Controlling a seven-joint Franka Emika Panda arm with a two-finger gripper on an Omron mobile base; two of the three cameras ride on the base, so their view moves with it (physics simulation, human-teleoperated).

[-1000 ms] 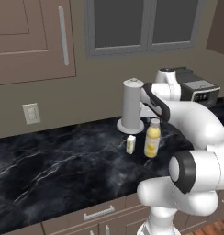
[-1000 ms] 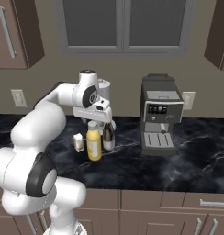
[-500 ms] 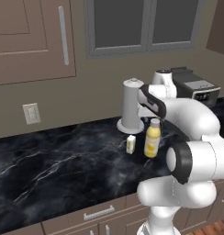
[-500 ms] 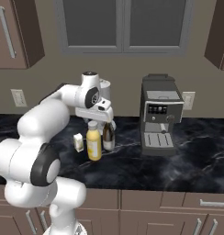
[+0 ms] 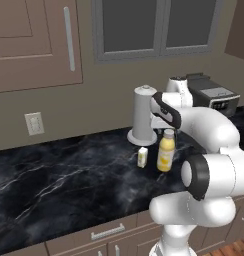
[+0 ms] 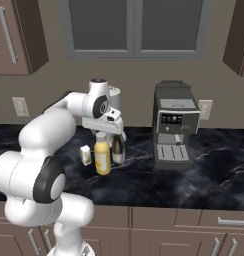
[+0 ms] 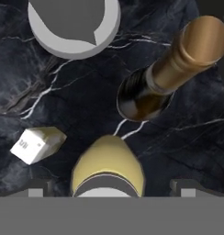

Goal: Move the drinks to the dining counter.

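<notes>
Three drinks stand close together on the black marble worktop (image 5: 69, 185). They are a yellow juice bottle (image 5: 165, 152) (image 6: 102, 156) (image 7: 107, 165), a dark wine bottle (image 6: 118, 149) (image 7: 171, 71) and a small white-yellow carton (image 5: 142, 156) (image 6: 85, 155) (image 7: 36, 143). My gripper (image 5: 169, 128) (image 6: 111, 131) (image 7: 111, 190) hangs open just above the juice bottle's cap. In the hand view one fingertip shows on each side of the cap, touching nothing. The dining counter is out of view.
A tall grey paper-towel cylinder (image 5: 143, 115) (image 7: 72, 25) stands just behind the drinks. A coffee machine (image 6: 175, 125) (image 5: 211, 97) sits to their right against the wall. Drawers with handles (image 5: 108, 231) run under the worktop.
The arm has turned slightly and the hand has shifted a little above the bottles. The jaws stay open and the drinks have not moved.
</notes>
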